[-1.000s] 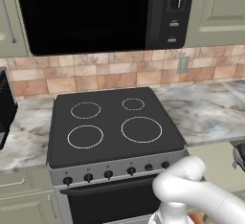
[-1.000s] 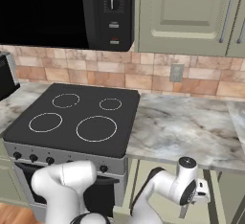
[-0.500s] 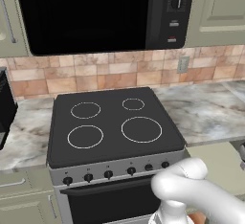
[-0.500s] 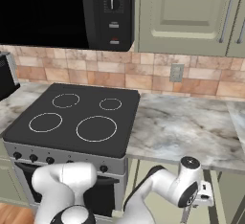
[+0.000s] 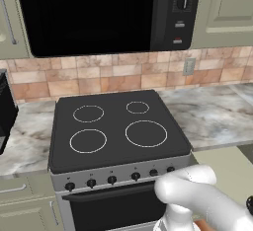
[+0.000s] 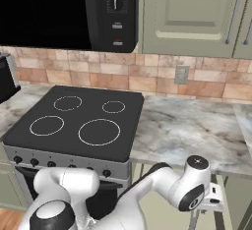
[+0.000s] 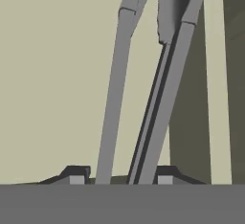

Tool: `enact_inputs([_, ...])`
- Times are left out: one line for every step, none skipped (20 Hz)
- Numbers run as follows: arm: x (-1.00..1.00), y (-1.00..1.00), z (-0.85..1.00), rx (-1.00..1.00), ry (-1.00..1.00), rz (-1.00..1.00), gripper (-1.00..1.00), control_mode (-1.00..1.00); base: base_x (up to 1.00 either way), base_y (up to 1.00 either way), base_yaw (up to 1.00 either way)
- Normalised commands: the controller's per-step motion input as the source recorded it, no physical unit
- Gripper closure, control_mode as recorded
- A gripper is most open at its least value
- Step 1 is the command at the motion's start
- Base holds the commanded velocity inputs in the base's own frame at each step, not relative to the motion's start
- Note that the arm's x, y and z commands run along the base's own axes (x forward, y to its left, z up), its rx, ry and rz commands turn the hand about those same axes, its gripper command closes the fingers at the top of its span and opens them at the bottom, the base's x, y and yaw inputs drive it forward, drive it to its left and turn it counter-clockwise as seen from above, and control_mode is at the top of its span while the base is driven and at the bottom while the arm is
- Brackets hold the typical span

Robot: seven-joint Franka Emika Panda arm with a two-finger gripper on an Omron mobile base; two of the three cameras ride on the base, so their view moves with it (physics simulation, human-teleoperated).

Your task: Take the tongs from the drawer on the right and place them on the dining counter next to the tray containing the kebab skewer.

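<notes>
In the hand view the tongs (image 7: 153, 103), slim and dark grey, run from between my fingertips up to the top edge, their two long arms side by side. My gripper (image 7: 122, 176) has a finger pressed against each arm's outer side, shut on the tongs. Behind them lies the pale beige inside of the drawer (image 7: 52, 74), with a darker shaded strip on the right. The open drawer (image 5: 223, 165) also shows as a beige surface to the right of the stove. The arm bends down over it from the wrist (image 6: 196, 185). Dining counter, tray and kebab skewer are out of view.
A black stove (image 5: 116, 129) with knobs along its front stands left of the drawer. The marbled worktop (image 6: 189, 130) runs along the tiled wall. A black microwave (image 5: 99, 13) and sage-green cupboards (image 6: 192, 13) hang above.
The hand has shifted slightly to the right over the drawer. The stove and the cameras have stayed put.
</notes>
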Motion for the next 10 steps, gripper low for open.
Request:
enact_inputs([-0.35, 0.00, 0.71, 0.00, 0.00, 0.01, 1.00, -1.00, 0.00, 0.00, 0.00])
enact_inputs([-0.36, 0.04, 0.68, 0.00, 0.00, 0.01, 1.00, -1.00, 0.00, 0.00, 0.00])
enact_inputs([-0.33, 0.07, 0.67, 0.00, 0.00, 0.02, 1.00, -1.00, 0.00, 0.00, 0.00])
enact_inputs([-0.29, 0.15, 0.67, 0.00, 0.00, 0.02, 1.00, -1.00, 0.00, 0.00, 0.00])
enact_inputs([-0.21, 0.21, 0.63, 0.00, -0.01, 0.03, 1.00, -1.00, 0.00, 0.00, 0.00])
enact_inputs([-0.19, 0.29, 0.59, 0.00, -0.02, 0.03, 1.00, -1.00, 0.00, 0.00, 0.00])
enact_inputs([-0.14, 0.34, 0.55, 0.00, -0.02, 0.03, 1.00, -1.00, 0.00, 0.00, 0.00])
enact_inputs([-0.04, 0.39, 0.50, 0.00, -0.03, 0.04, 1.00, -1.00, 0.00, 0.00, 0.00])
enact_inputs([0.00, 0.44, 0.45, 0.00, -0.03, 0.04, 1.00, -1.00, 0.00, 0.00, 0.00])
enact_inputs([0.00, 0.47, 0.44, 0.00, -0.04, 0.04, 1.00, -1.00, 0.00, 0.00, 0.00])
